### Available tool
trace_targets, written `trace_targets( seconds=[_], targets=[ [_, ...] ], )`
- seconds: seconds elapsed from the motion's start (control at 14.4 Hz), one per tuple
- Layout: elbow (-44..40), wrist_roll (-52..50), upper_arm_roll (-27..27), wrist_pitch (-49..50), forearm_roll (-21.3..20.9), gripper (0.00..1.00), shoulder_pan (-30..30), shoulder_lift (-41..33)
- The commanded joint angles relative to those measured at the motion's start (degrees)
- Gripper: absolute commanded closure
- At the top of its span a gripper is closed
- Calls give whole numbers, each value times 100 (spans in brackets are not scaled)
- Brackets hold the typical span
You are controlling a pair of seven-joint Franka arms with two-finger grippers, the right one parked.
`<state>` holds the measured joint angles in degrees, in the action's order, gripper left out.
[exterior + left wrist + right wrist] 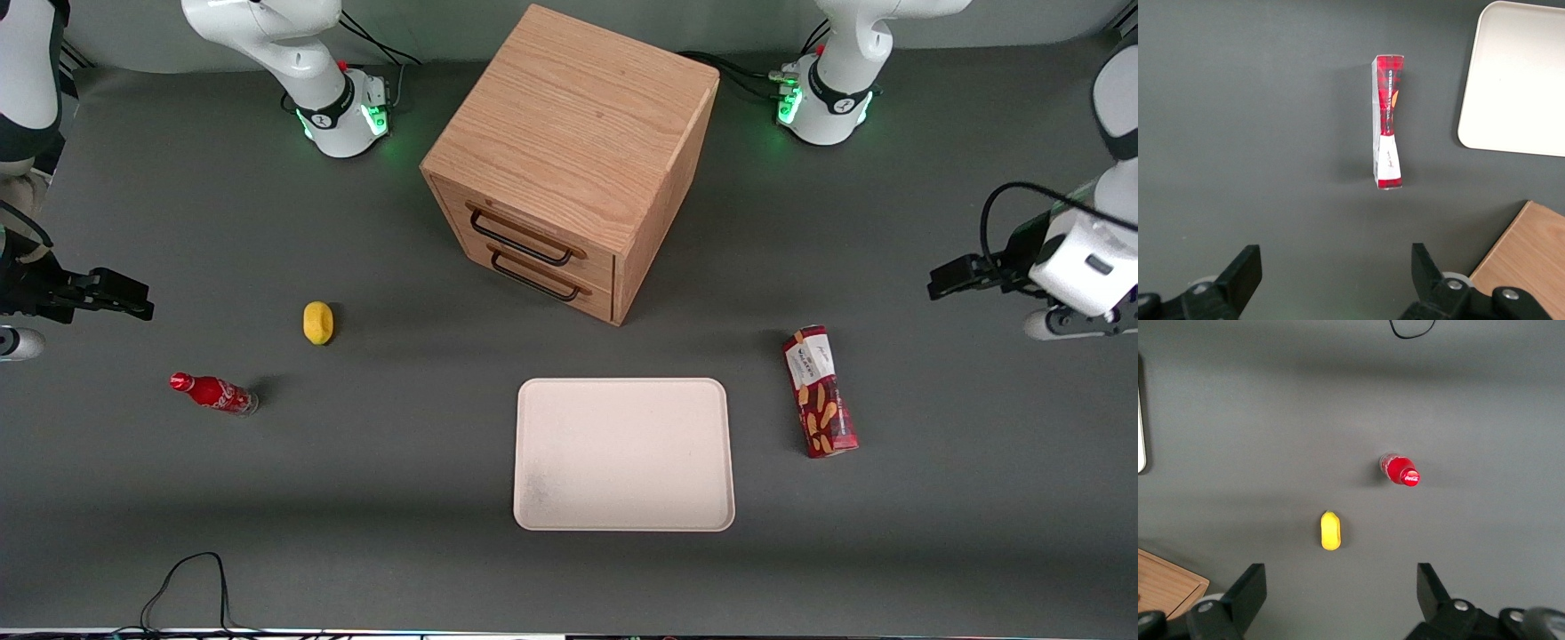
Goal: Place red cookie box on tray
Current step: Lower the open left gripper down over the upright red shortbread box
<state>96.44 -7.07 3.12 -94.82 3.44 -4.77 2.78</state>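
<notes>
The red cookie box (820, 391) stands on its long narrow side on the grey table beside the tray (622, 453), toward the working arm's end; its white end panel points away from the front camera. The cream-white tray holds nothing. My left gripper (944, 281) hangs above the table, farther toward the working arm's end than the box and farther from the front camera. In the left wrist view the gripper (1333, 257) is open and empty, the box (1387, 127) lies apart from it, and a corner of the tray (1518, 80) shows.
A wooden two-drawer cabinet (569, 160) stands at the table's middle, farther from the front camera than the tray. A yellow object (318, 322) and a small red bottle (213, 393) lie toward the parked arm's end. A black cable (187, 578) loops at the front edge.
</notes>
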Motion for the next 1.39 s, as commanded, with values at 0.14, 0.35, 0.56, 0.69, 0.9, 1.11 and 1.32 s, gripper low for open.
trace_targets(
  seconds=[0.14, 0.35, 0.56, 0.69, 0.9, 1.11, 1.32],
  targets=[
    [120, 82, -39, 52, -203, 0, 29, -155],
    [138, 100, -22, -80, -501, 0, 38, 178],
    [208, 83, -30, -622, -511, 0, -15, 547],
    [208, -23, -30, -1228, -493, 0, -120, 889],
    [191, -390, -39, -2169, -414, 0, -304, 1487],
    [182, -594, -39, -2873, -414, 0, -507, 2005],
    [199, -612, -39, -3243, -414, 0, -603, 2419]
  ],
)
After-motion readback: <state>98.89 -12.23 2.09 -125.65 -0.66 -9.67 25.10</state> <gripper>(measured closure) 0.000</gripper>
